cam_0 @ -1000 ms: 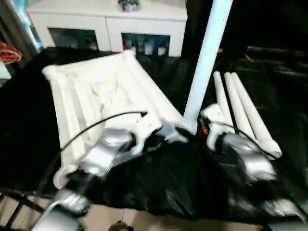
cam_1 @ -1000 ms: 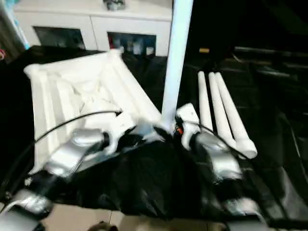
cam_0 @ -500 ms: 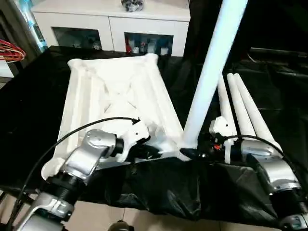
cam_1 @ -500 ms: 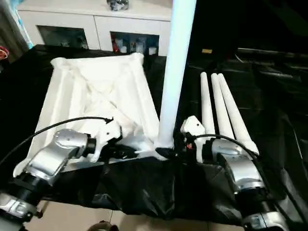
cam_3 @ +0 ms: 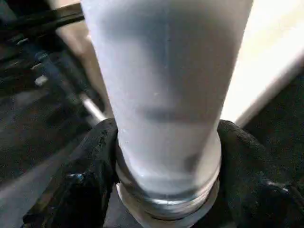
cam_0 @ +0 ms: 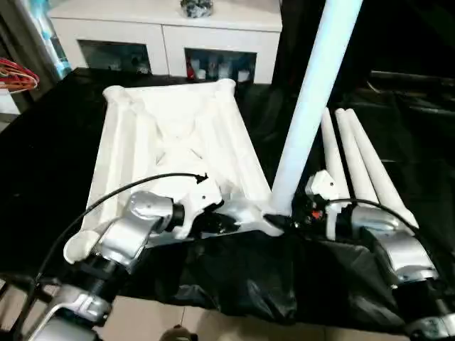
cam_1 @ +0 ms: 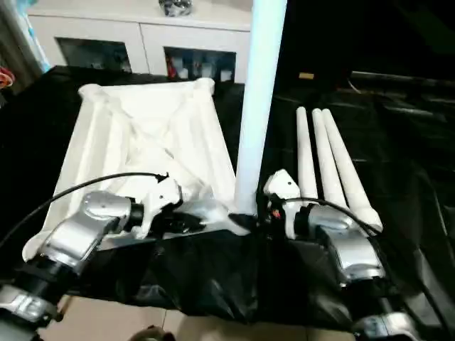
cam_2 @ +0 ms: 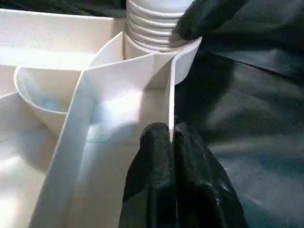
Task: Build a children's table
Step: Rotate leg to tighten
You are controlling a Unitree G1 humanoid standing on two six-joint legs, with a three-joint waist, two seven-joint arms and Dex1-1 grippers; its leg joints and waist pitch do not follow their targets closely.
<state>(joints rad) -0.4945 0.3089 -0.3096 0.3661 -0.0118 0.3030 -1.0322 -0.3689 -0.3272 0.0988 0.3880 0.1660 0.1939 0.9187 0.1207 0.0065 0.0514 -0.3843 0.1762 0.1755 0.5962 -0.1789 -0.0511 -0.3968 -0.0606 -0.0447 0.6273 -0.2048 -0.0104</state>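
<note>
Left eye view: leg (cam_0: 313, 92) stands upright in table top's (cam_0: 170, 142) corner socket.

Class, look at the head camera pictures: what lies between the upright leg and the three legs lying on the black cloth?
The right gripper, at the foot of the upright leg, with its white wrist beside the three lying legs. Farther back, bare black cloth. The left eye view shows it.

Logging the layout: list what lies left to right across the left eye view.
Left gripper pinching the table top rim → upright leg → right gripper at its base → three loose legs lying on the black cover.
</note>
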